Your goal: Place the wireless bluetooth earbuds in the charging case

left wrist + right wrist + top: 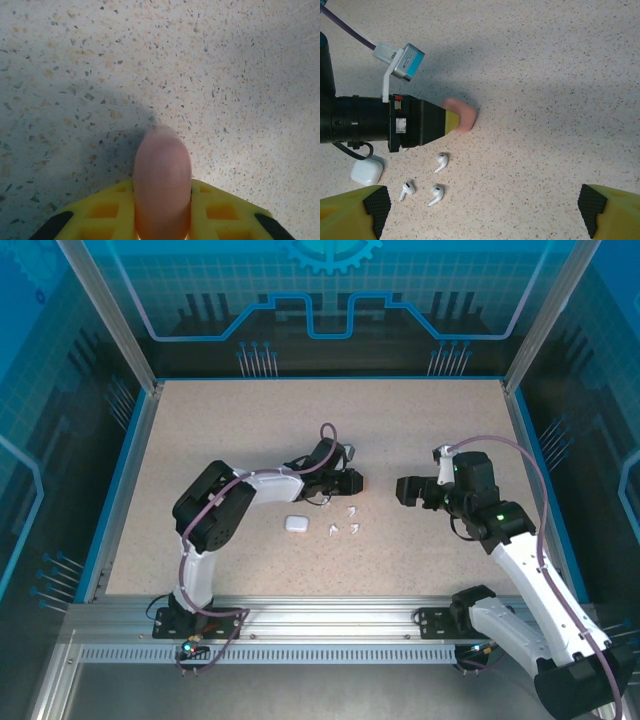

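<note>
The left hand (451,121) is clamped on a pink case (462,114), four white earbuds (441,162) lie on the surface (545,75) at its 6 o'clock with a white case (366,171) at their 9 o'clock, and the right hand (408,490) gapes wide, empty.

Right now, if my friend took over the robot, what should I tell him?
The left gripper is shut on the pink case, down near the table.
The right gripper is open, holding nothing.
The white case sits on the table, looking closed; four white earbuds lie loose beside it.
Done: pink case grabbed.
Left: open a case and put the earbuds in.
</note>
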`<action>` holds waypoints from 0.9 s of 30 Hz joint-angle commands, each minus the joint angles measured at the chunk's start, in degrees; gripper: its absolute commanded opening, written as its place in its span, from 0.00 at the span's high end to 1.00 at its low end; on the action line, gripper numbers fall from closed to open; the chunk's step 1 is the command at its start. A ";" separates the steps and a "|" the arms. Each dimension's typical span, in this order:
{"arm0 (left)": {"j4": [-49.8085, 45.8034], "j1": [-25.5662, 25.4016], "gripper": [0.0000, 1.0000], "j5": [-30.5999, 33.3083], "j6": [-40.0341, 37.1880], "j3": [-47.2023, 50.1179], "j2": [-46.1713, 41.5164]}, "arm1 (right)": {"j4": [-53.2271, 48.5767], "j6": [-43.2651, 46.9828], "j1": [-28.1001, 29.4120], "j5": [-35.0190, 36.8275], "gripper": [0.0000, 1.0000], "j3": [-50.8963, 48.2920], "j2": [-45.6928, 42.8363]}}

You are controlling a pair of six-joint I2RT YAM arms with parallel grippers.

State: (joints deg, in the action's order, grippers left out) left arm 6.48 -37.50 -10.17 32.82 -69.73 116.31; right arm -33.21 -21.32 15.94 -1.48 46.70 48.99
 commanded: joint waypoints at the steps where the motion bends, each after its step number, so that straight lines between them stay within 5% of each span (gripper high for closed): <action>1: 0.03 1.08 0.72 -0.77 1.06 -0.90 1.00 | 1.09 0.63 -1.08 -1.60 0.00 -0.35 0.40; 6: -0.63 1.29 0.55 -0.34 0.33 -0.58 0.61 | 1.18 0.33 -1.15 -1.95 0.00 0.14 0.65; 15: -2.09 1.85 0.46 2.44 -2.05 1.24 -3.09 | 0.20 -0.78 -1.27 -2.44 0.00 1.26 0.82; 27: 2.81 4.26 0.39 4.14 -6.01 14.42 -25.07 | -4.23 5.15 -1.12 -11.75 0.00 5.33 4.18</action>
State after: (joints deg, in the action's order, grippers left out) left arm 7.29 -34.28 -7.16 29.61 -57.58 97.34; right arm -35.59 -18.33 15.68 -8.95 49.67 53.01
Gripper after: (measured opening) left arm 0.607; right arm 0.999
